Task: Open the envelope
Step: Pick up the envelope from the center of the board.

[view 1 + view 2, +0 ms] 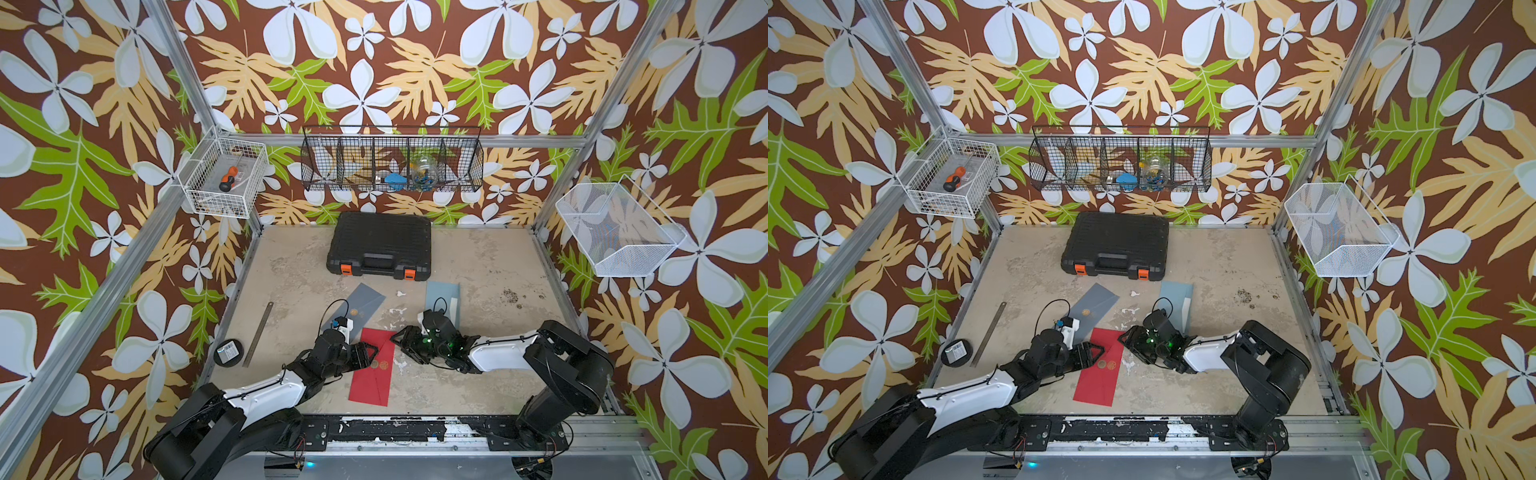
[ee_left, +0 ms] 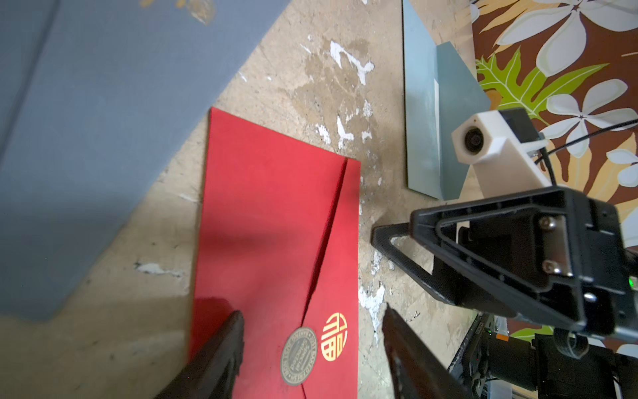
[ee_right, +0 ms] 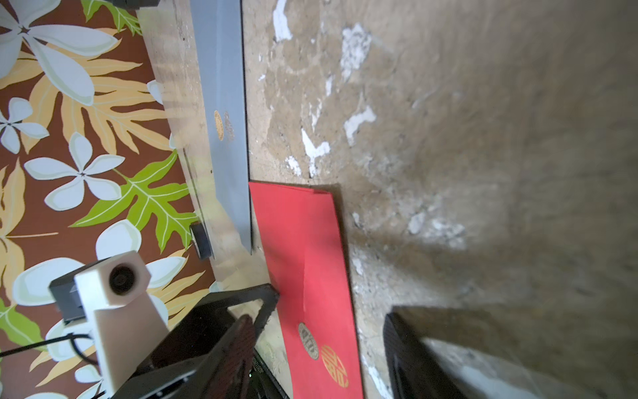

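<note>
A red envelope (image 1: 374,384) (image 1: 1098,384) lies flat on the table near the front, between the two arms. Its diagonal flap is down, with a round grey seal (image 2: 298,355) over the flap's tip and a gold character (image 2: 334,336) beside it. My left gripper (image 1: 374,354) (image 2: 310,321) is open just above the seal; one finger is over the envelope's edge, the other over bare table. My right gripper (image 1: 397,345) (image 3: 317,328) is open too, facing the left one from the envelope's other long edge, with the seal (image 3: 308,340) between its fingers. Neither holds anything.
A grey-blue envelope (image 1: 365,301) touches the red one's far corner. A pale blue envelope (image 1: 442,301) with a raised flap lies behind the right gripper. A black tool case (image 1: 380,245) stands at the back. A steel ruler (image 1: 257,334) and a round black disc (image 1: 227,352) lie left.
</note>
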